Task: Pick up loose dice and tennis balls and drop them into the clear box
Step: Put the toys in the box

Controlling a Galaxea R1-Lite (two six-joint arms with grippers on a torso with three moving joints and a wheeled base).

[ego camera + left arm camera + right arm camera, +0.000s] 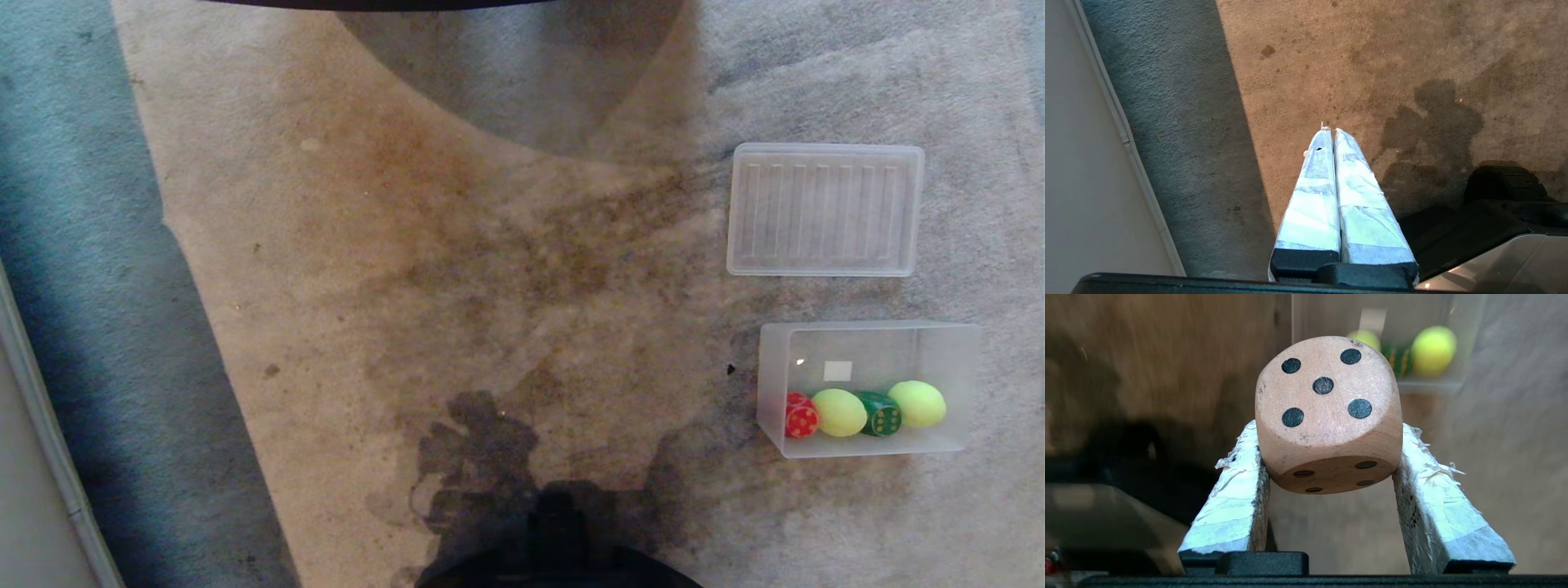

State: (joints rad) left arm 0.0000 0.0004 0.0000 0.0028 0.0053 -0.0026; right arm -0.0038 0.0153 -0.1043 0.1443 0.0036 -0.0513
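The clear box [865, 347] stands on the carpet at the right. Inside it lie a red die [801, 415], a green die [880, 414] and two tennis balls [838, 412] [917, 403]. In the right wrist view my right gripper [1329, 430] is shut on a tan die [1327, 412] with black dots, held off the floor. The clear box [1429, 386] lies beyond it, with a tennis ball [1433, 351] showing inside. My left gripper [1331, 130] is shut on nothing above the carpet. Neither arm shows in the head view.
The flat ribbed lid [824, 209] lies on the carpet just beyond the box. A wall with a baseboard [41, 425] runs along the far left. My dark base [555, 563] fills the bottom middle, and a dark round edge [375, 4] crosses the top.
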